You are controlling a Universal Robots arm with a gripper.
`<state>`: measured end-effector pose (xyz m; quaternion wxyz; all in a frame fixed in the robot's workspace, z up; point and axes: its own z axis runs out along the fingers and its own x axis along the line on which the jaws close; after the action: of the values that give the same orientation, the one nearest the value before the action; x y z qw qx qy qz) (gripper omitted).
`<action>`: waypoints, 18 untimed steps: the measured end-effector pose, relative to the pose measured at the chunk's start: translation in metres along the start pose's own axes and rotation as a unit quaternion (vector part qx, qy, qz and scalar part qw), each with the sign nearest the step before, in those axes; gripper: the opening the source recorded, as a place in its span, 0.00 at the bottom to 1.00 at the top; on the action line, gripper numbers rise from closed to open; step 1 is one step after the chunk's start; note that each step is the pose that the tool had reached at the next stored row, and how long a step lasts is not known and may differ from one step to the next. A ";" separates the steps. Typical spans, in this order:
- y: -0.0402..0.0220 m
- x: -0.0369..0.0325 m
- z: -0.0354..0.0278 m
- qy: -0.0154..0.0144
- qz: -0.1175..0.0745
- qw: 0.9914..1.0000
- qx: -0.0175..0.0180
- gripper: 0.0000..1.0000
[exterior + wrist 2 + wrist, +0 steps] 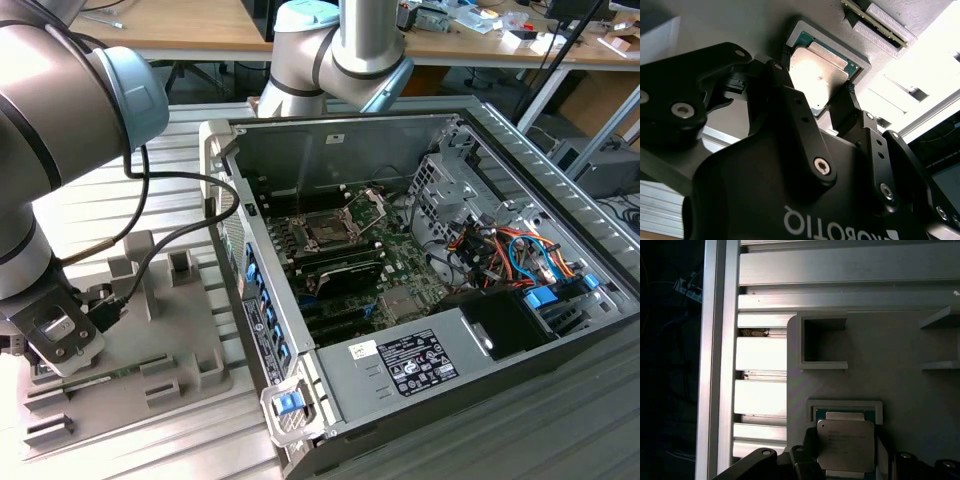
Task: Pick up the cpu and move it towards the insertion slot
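The cpu [845, 442], a flat square chip with a silvery top, lies in a grey tray pocket [844, 404] and appears again in the second wrist view [822, 65]. My gripper [817, 70] straddles it, and the black fingers [847, 97] rest against two opposite edges of the chip. In the exterior view the gripper [60, 335] hangs low over the grey tray [190, 345] at the exterior view's left. The insertion slot [326, 230], a dark square socket with its metal bracket raised, sits on the motherboard inside the open computer case [500, 135].
The tray carries raised walls and posts [140, 262] and a memory stick [880, 22] beside the pocket. An empty square pocket [822, 342] lies farther along. Slatted aluminium table [762, 352] surrounds the tray. The case's tall side wall [255, 290] stands between tray and motherboard. Cables trail from the arm.
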<state>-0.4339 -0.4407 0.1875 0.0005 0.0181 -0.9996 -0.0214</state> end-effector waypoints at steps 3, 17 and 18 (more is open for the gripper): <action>0.0000 0.0000 0.0001 0.000 0.000 1.000 0.000 0.55; 0.0000 0.0000 -0.0006 0.000 0.000 1.000 0.000 0.55; 0.0000 0.0000 -0.0007 0.000 0.000 1.000 0.000 0.55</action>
<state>-0.4339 -0.4407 0.1882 0.0004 0.0181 -0.9996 -0.0216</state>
